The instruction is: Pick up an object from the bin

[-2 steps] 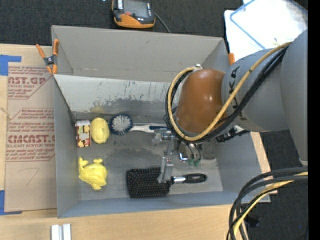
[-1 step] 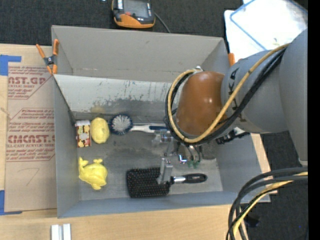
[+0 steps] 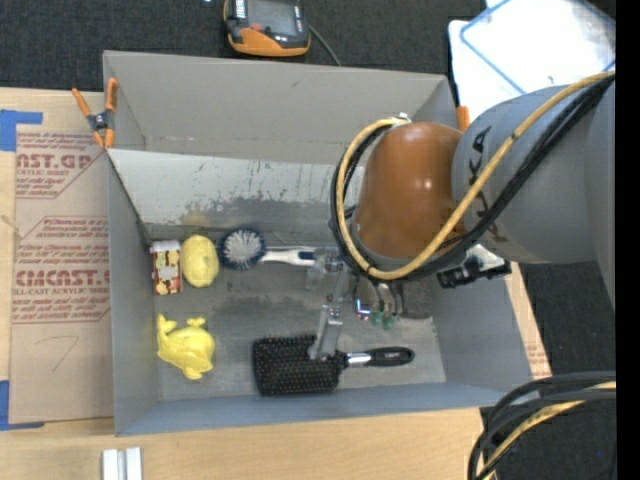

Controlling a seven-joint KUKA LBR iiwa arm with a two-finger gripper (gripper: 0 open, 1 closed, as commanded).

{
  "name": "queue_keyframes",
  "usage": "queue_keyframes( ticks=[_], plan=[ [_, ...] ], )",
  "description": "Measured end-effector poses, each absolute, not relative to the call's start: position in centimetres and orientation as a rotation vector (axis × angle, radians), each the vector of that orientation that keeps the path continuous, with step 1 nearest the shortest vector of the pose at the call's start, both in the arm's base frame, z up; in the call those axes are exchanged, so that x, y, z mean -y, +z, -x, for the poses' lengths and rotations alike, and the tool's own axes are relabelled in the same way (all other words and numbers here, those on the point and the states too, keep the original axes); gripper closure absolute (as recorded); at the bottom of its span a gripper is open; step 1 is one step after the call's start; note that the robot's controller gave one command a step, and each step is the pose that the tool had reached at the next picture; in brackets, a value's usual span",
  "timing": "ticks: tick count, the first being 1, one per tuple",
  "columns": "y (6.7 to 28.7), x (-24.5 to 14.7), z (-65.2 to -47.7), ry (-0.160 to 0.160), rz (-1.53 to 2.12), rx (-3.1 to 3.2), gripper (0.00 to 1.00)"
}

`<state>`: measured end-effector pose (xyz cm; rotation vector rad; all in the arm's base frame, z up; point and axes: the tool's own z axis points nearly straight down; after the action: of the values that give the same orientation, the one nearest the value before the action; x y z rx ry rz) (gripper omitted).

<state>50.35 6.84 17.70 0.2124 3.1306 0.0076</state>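
- Black hairbrush (image 3: 292, 368) lies flat along the near edge of the bin (image 3: 270, 183), about midway. Bristle head to the left, handle pointing right.
- Gripper (image 3: 325, 344) is directly over the brush's neck, where head meets handle. Wide or narrow: can't tell from here. I see nothing clamped in it.
- Handling, my guess: light, stiff plastic, not fragile. Handle looks glossy, so maybe slippery. The bristle face is springy and would make a poor hold.
- Best take looks like the neck or handle, across the narrow width. Held at the neck it should hang about level; far out on the handle, the head would likely droop.
- Near-left corner: yellow toy (image 3: 186, 346), well apart from the brush.
- Further back, left edge: small red-and-white box (image 3: 165, 269) just beside a yellow lemon-shaped thing (image 3: 199, 260).
- Next to that, a dish brush (image 3: 243, 248), white handle running right.
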Motion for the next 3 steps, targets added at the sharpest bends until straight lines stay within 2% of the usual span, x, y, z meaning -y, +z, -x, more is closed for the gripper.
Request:
queue_keyframes(
  ticks=[1,2,3],
  plan=[
    [8.4,-11.9,-49.5,0.003,-0.125,-3.149,0.00],
    [8.5,-7.9,-49.7,0.008,-0.310,-3.118,0.00],
    [8.0,-8.4,-50.4,0.010,-0.236,-3.132,0.00]
  ],
)
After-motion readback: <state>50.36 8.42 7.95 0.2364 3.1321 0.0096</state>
